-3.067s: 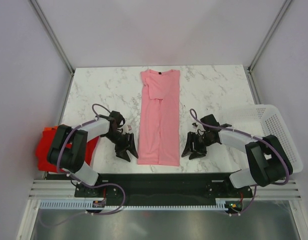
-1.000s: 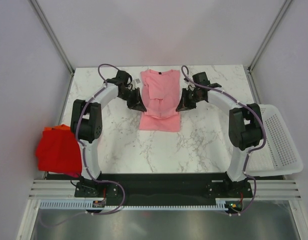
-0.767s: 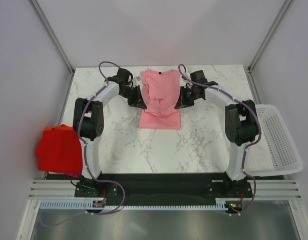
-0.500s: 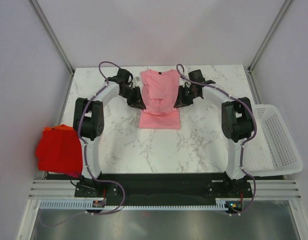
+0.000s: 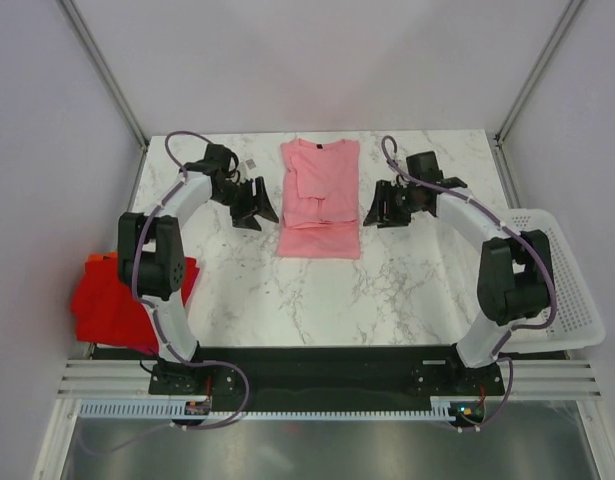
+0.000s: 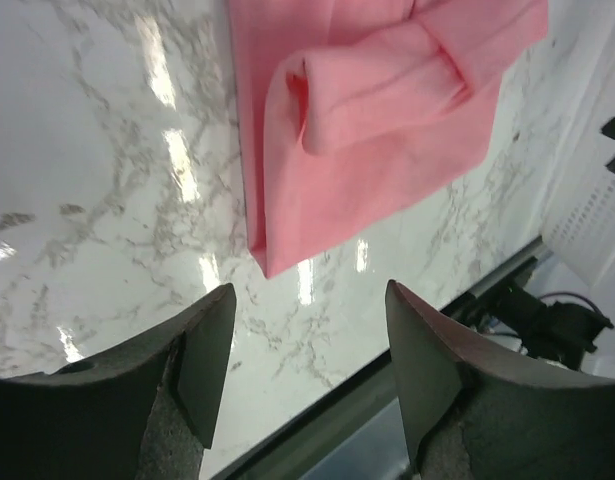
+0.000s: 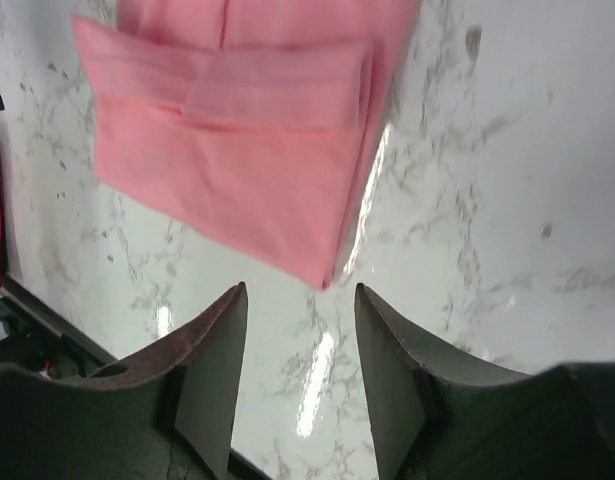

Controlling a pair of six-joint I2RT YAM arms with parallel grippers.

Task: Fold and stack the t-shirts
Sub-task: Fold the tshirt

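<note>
The light pink t-shirt point(image 5: 320, 198) lies at the table's far middle, its near end doubled back over the rest. It also shows in the left wrist view point(image 6: 367, 120) and the right wrist view point(image 7: 237, 150). My left gripper point(image 5: 253, 205) is open and empty above the table just left of the shirt, apart from it. My right gripper point(image 5: 385, 208) is open and empty just right of it. The folded red t-shirt point(image 5: 122, 300) lies at the near left edge, an orange one point(image 5: 100, 259) showing beneath it.
A white perforated basket point(image 5: 552, 285) hangs over the table's right edge. The marble table point(image 5: 317, 300) ends at a black rail along the near side. Grey walls and frame posts enclose the back and sides.
Both grippers have let go of the pink shirt's folded end and moved outwards, left arm left, right arm right. The shirt now lies folded shorter than three seconds ago.
</note>
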